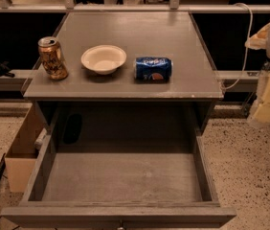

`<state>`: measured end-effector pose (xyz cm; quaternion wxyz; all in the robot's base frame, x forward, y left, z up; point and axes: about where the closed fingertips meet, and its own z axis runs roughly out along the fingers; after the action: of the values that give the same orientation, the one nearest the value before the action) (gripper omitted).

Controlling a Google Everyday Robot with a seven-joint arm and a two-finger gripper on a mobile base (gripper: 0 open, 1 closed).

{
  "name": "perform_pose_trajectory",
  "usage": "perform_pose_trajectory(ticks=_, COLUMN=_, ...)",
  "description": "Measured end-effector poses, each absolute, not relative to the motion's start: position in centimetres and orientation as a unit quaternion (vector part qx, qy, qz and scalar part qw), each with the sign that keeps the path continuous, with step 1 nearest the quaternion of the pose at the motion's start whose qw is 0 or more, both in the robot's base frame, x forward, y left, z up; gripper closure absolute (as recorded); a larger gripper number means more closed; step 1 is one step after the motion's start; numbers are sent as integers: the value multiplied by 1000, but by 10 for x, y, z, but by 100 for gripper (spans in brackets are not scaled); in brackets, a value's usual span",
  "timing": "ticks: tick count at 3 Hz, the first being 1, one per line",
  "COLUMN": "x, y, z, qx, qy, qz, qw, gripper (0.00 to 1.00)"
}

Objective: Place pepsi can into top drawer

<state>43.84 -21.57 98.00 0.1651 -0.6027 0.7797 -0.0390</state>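
- Camera view, only one on record. The top drawer [125, 178] stands pulled out toward the near side, its flat bottom open to reach from above.
- The pepsi can [153, 68] lies on its side on the cabinet top [135, 28], near the front edge and right of centre. It is not in the drawer.
- Just left of it, but apart, sits a pale bowl [103, 59]. Further left a gold-brown can [52, 58] stands upright. We judge neither to belong to the task.
- The gripper [269, 97] we take to be the pale yellowish part at the far right edge, well apart from the pepsi can and off to the side of the cabinet. We cannot tell how far open it is. It has hold of nothing we can see.
- Progress, our judgement: the drawer is ready, the can ungrasped. Left to do: reach, grasp the lying can, carry it over the front edge, lower it into the drawer, release.
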Motion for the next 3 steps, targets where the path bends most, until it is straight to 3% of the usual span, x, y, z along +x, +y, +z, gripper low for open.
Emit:
perform_pose_trajectory(ticks=2, x=442, y=-215, z=989, qx=-607, qy=771, qz=-34, qw=191, gripper=0)
perform_pose_trajectory(ticks=3, x=460, y=-201, z=999, qx=-638, qy=730, qz=-2, qw=245, gripper=0)
